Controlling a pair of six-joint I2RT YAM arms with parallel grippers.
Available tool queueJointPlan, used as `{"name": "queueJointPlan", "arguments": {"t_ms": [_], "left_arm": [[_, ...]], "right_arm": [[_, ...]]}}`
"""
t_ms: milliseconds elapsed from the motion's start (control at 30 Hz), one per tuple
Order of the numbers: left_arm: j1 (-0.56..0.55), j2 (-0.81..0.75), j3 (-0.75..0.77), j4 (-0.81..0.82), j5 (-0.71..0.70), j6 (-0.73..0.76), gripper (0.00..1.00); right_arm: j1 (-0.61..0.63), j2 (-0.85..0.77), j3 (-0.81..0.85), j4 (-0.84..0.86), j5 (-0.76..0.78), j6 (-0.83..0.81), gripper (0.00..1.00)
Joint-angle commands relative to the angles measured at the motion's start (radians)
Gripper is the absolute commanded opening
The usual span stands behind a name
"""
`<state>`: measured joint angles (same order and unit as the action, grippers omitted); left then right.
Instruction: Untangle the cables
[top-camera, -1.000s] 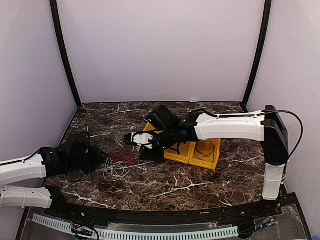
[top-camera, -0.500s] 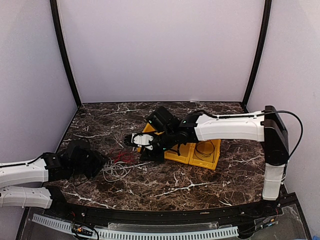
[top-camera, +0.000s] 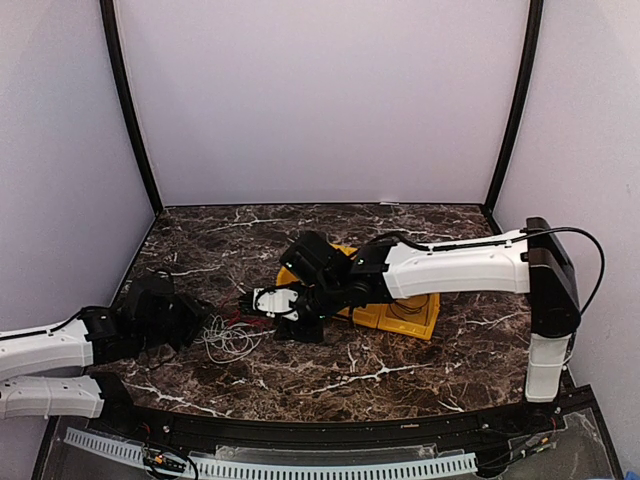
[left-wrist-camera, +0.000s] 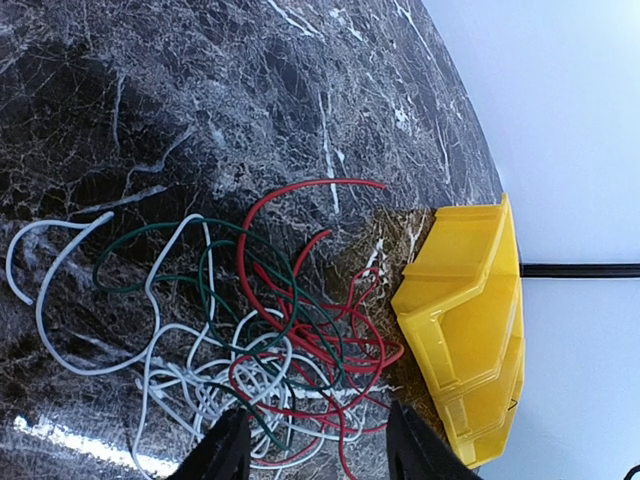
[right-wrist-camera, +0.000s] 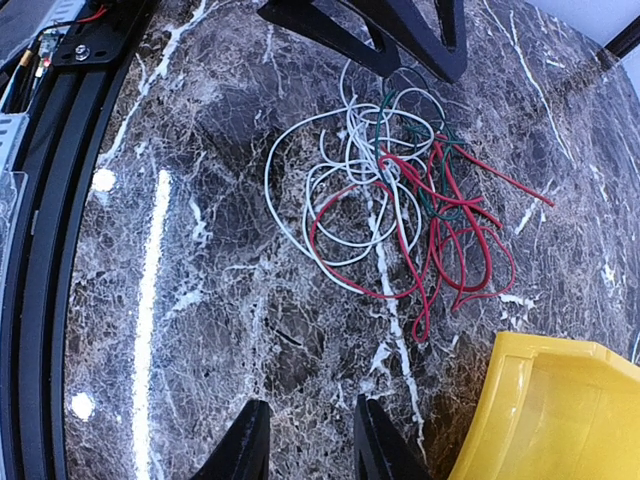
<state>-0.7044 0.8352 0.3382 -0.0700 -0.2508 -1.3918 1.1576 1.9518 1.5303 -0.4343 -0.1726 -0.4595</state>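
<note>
Right wrist: cables (right-wrist-camera: 390, 190) lie tangled on the counter (right-wrist-camera: 200, 300) dead ahead of my right hand (right-wrist-camera: 310, 402), jaws narrowly apart and empty; left hand (left-wrist-camera: 315, 415), wider and empty too, sits at the tangle's far edge, so it's nearer.

A: What lies on the table (left-wrist-camera: 150, 100)?
B: A white wire (left-wrist-camera: 42, 330), a green wire (left-wrist-camera: 150, 232) and a red wire (left-wrist-camera: 300, 185), looped through one another.
A: And nearby?
B: A yellow bin (left-wrist-camera: 465, 300) just beside the tangle. The left gripper (left-wrist-camera: 315, 450) has its fingers spread over the wires.
</note>
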Motion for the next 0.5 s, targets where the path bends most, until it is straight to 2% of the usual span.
{"name": "queueJointPlan", "arguments": {"t_ms": [0, 233, 467], "left_arm": [[0.005, 0.038, 0.071, -0.102, 0.019, -0.026, 0.49], [0.007, 0.093, 0.110, -0.092, 0.042, -0.036, 0.49], [0.006, 0.163, 0.156, -0.107, 0.043, -0.050, 0.49]], "right_arm": [[0.003, -0.019, -0.001, 0.018, 0.049, -0.012, 0.32], [-0.024, -0.080, -0.058, 0.045, 0.084, -0.035, 0.32], [-0.092, -0.128, -0.085, 0.063, 0.030, -0.016, 0.32]]}}
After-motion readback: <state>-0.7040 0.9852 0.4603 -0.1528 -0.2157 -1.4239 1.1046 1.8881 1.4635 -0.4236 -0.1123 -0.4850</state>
